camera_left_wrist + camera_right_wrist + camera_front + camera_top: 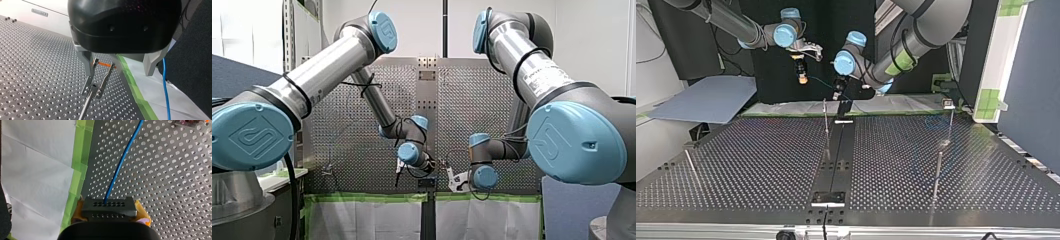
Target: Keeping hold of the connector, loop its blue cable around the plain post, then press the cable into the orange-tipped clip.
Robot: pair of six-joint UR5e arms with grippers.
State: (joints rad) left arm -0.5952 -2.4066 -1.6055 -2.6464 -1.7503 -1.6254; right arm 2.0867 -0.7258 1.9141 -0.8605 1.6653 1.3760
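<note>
Right gripper (109, 213) clasps connector (109, 206); blue cable (120, 162) ahead.

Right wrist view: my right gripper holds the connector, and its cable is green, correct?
No. The right wrist view shows the cable is blue, not green; my right gripper does hold the connector.

White wall (592, 30), blue-grey partition (1031, 100)

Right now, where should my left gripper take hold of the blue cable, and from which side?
Likely the straight stretch of blue cable just outside the open left gripper: shift sideways toward it, fingers straddling it. It runs clear of the clip.
</note>
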